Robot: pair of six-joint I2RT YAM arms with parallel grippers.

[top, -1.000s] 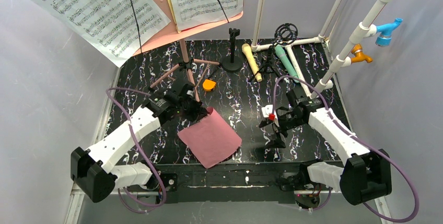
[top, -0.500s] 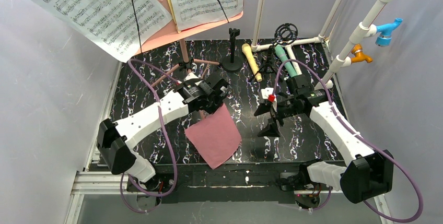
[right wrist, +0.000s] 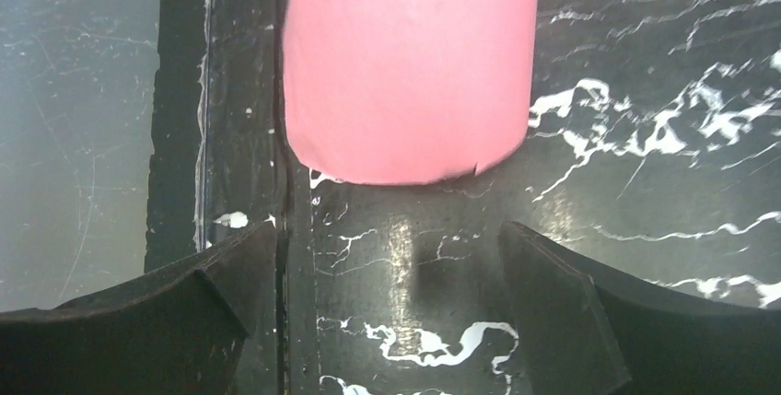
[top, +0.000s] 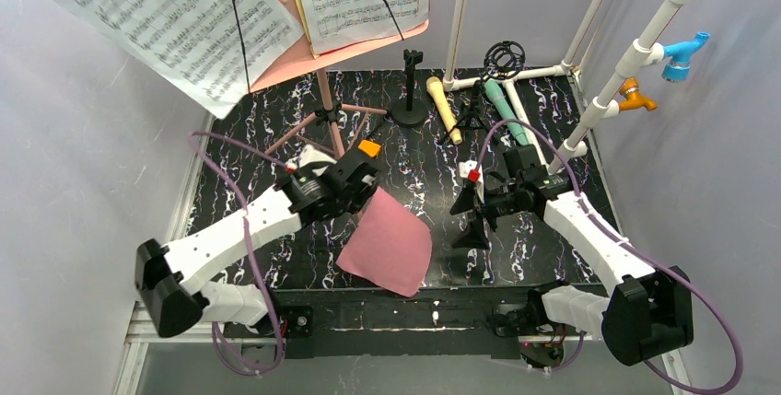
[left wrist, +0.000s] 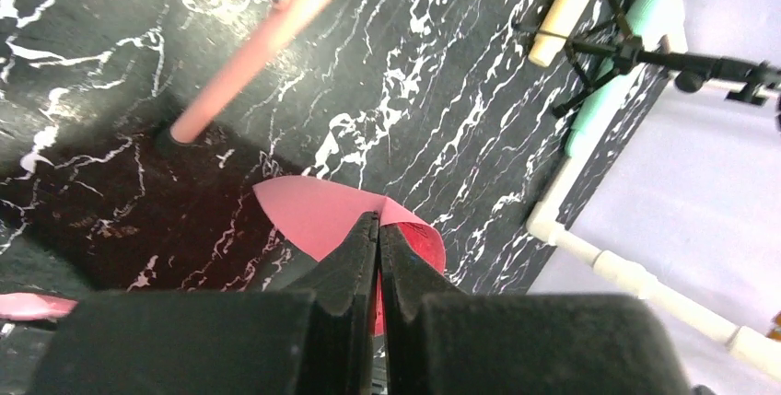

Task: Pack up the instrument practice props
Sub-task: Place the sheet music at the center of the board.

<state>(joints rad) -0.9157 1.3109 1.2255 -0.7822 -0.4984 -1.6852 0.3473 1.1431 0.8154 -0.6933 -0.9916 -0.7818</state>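
Note:
A red-pink sheet (top: 390, 248) hangs tilted over the table's front middle, and my left gripper (top: 366, 189) is shut on its upper corner. In the left wrist view the sheet (left wrist: 308, 214) curls around the closed fingertips of the left gripper (left wrist: 378, 226). My right gripper (top: 465, 220) stands open just right of the sheet; its wrist view shows the sheet (right wrist: 410, 63) ahead of the open right gripper (right wrist: 389, 240), not touching. The pink music board (top: 304, 59) on pink tripod legs (top: 324, 105) carries white sheets (top: 166, 22). Beige (top: 444, 110) and teal (top: 501, 103) microphones lie at the back.
A black microphone stand (top: 408, 91) and a small black tripod (top: 473, 117) stand by the microphones. An orange piece (top: 369, 148) lies near the tripod legs. The white pipe frame (top: 589, 110) with blue and orange fittings rises at the right. The table's front edge (right wrist: 221, 91) lies under the sheet.
The left gripper has kept the sheet's corner off the table, swung right, then drawn back a little. The sheet still hangs tilted. The right gripper shifted slightly left.

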